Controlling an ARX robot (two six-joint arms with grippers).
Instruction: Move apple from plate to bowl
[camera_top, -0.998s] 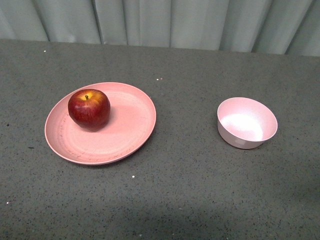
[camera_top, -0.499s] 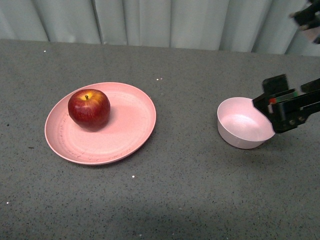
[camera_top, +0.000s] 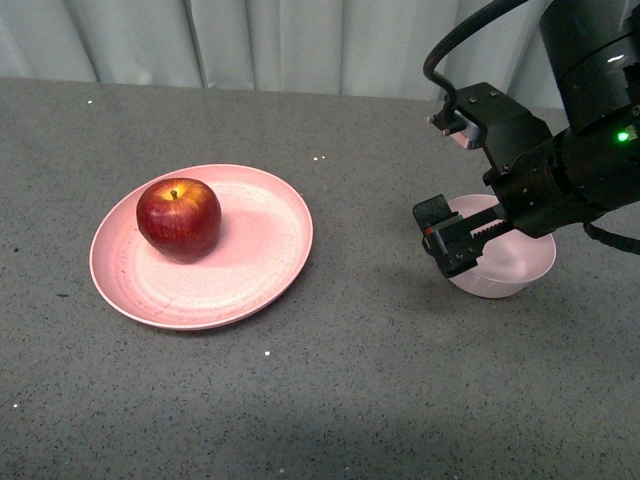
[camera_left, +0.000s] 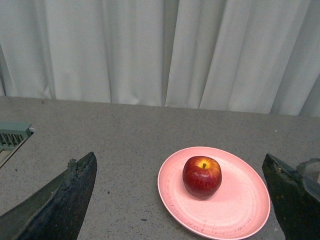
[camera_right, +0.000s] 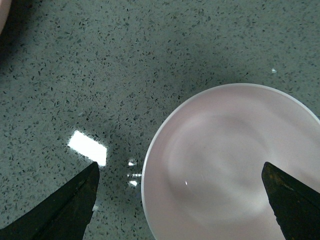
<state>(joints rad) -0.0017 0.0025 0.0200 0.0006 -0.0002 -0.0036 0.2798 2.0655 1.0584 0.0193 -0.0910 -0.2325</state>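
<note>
The apple sits on the plate, well apart from the bowl, where the right gripper hovers, jaws spread and empty. It should cross over and descend centred, closing around the apple's widest part.

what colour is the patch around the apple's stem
Yellowish, on the dark-red apple; left wrist view shows it best.

R end effector, jaws apart
</note>
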